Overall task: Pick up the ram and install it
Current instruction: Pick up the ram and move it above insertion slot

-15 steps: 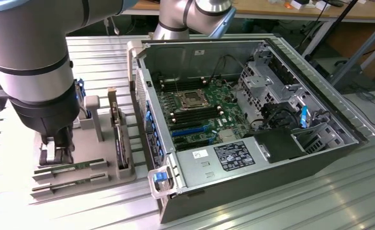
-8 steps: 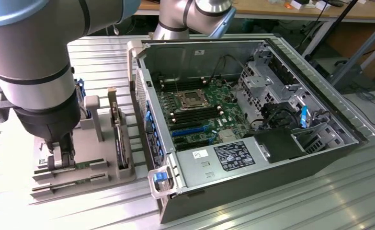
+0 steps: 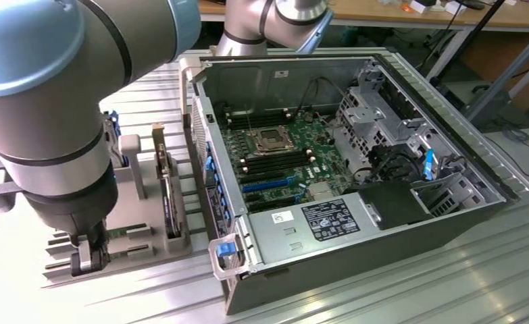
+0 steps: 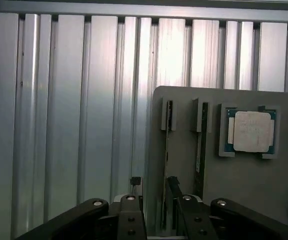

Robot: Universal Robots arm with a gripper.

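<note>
The hand (image 4: 159,220) is open, its two dark fingers (image 4: 134,220) spread with a clear gap between them, and it grips nothing. It hangs low over the near end of a grey tray (image 4: 244,185) that rests on the ribbed metal worktop (image 4: 59,125). The ram (image 4: 165,150) stands on edge in a slot of that tray, and its middle lies within the gap between the fingers, one finger on each broad face; I cannot tell whether either finger touches it. Its long axis runs straight away from the hand, parallel to the worktop's ribs, so the jaws are set across its thin dimension, which I judge to be the alignment a grasp needs. Just beside it, in the next slot, stands a second stick (image 4: 202,135) alike and parallel, outside the fingers. Beyond that sits the square silver processor chip (image 4: 250,131) in its own recess. In the exterior view the hand (image 3: 90,255) is down at the tray on that view's left, well apart from the open computer case (image 3: 355,223), whose motherboard (image 3: 287,158) lies exposed.
</note>
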